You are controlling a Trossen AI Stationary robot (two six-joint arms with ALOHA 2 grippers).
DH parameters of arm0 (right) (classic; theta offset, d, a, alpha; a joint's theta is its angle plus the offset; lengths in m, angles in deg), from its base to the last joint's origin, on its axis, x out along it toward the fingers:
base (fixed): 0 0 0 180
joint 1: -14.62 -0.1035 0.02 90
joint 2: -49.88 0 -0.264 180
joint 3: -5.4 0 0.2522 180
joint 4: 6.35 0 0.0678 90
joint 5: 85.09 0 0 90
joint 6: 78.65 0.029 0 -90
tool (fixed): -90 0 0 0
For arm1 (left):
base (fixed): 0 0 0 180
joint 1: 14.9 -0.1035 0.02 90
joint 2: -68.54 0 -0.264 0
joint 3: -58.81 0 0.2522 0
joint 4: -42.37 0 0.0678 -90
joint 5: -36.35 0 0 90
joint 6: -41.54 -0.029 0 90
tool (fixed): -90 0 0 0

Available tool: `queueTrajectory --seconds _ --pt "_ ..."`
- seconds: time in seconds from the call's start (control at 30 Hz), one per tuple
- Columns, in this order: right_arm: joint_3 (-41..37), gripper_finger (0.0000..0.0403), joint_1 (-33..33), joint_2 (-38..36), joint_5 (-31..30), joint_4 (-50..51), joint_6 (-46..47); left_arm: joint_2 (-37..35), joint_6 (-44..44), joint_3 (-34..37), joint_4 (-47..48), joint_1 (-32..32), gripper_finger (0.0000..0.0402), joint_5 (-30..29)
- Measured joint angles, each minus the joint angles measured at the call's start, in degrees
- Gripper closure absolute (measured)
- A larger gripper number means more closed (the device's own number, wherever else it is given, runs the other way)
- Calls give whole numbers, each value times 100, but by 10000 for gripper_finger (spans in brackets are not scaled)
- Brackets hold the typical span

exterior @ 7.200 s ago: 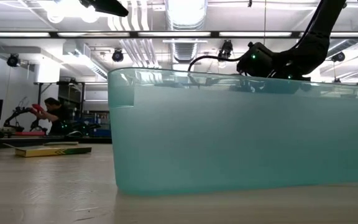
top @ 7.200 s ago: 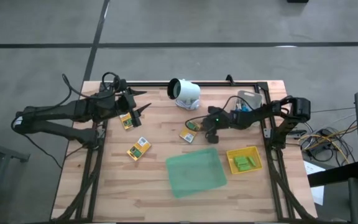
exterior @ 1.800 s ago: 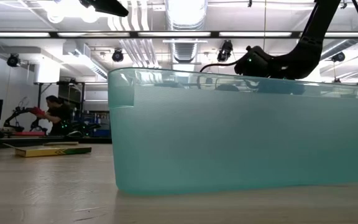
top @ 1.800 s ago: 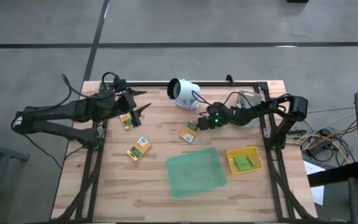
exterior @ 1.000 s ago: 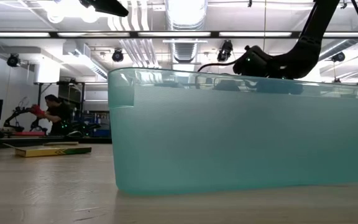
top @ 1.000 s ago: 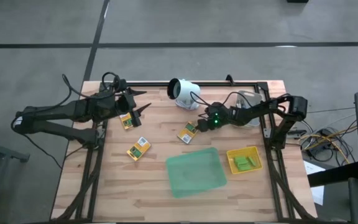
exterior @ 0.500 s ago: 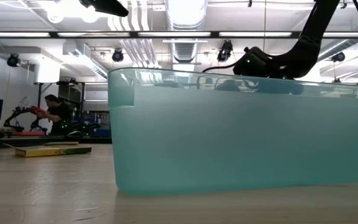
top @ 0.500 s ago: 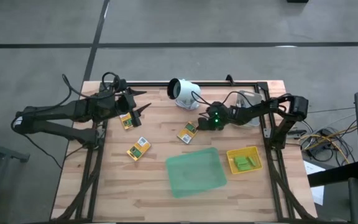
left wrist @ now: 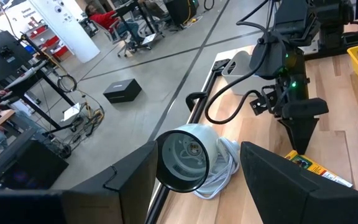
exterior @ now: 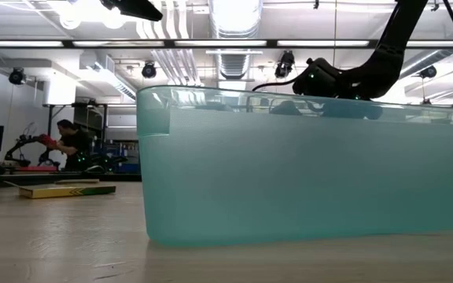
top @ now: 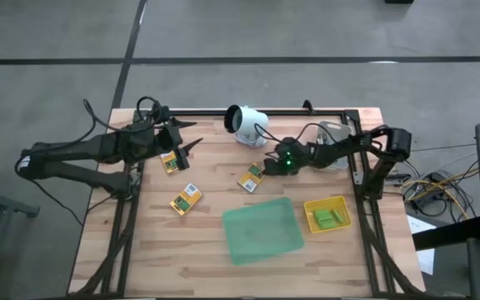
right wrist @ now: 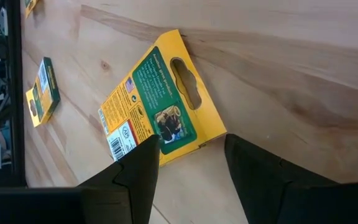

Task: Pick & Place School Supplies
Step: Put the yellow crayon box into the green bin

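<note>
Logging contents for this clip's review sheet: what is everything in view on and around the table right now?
Printed packets: three, yellow and green, flat on the left and middle of the table.
Green tray: one, translucent, front centre.
Yellow tray: one, right of the green tray, holding light-green blocks.
Lamp: one, white, back edge.
People: more than one, far off in the room.
Left pincer: open, beside the back-left packet.
Right pincer: open, over the middle packet.
</note>
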Motion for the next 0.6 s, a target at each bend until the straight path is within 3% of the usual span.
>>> queueTrajectory --seconds 0.6 --pt "279 226 -17 215 -475 47 -114 -1 0 -2 -2 1 165 -2"
